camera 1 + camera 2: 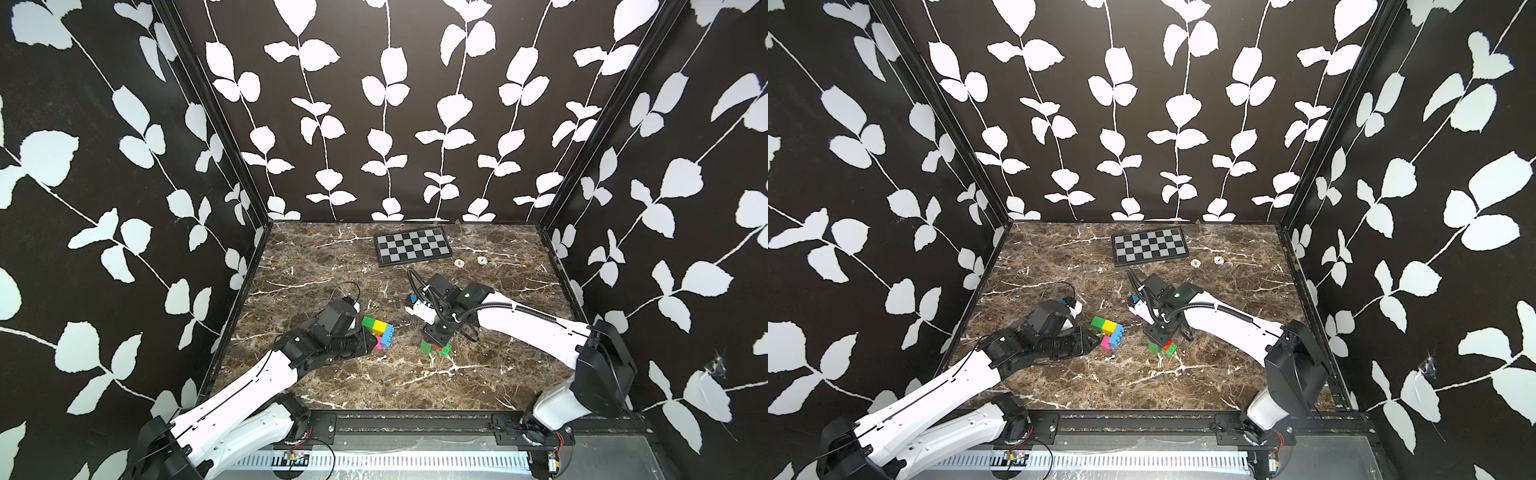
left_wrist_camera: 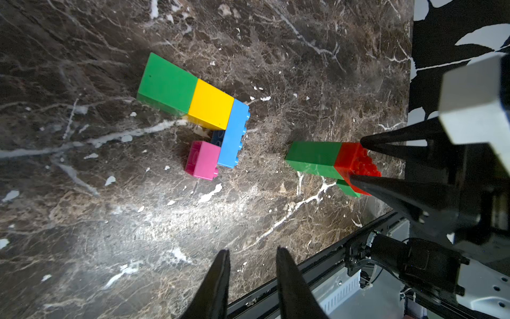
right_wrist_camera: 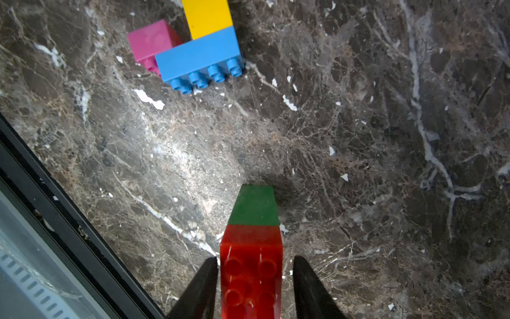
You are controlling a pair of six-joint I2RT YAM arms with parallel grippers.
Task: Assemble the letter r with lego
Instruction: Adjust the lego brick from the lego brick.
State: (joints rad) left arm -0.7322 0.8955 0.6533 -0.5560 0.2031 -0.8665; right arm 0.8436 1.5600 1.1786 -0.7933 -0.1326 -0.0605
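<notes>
Straddling the red brick point(image 3: 251, 243), your right pincer point(image 3: 255, 258) flanks its smooth sides at the frame's lower centre; whether it bites, I cannot tell. Your left pincer point(image 2: 251, 250) hangs apart, empty. The blue brick point(image 2: 234, 135) lies high in the frame on the tabletop point(image 2: 110, 221). Both should feel light, rigid and slick: grip flat side walls squarely, never the studs.

Yellow brick point(image 3: 207, 19) cut off at right wrist view's edge, red brick point(image 3: 251, 276) likewise — tiny round things point(image 1: 459, 262) near checkerboard point(image 1: 413, 246), too small to tell
</notes>
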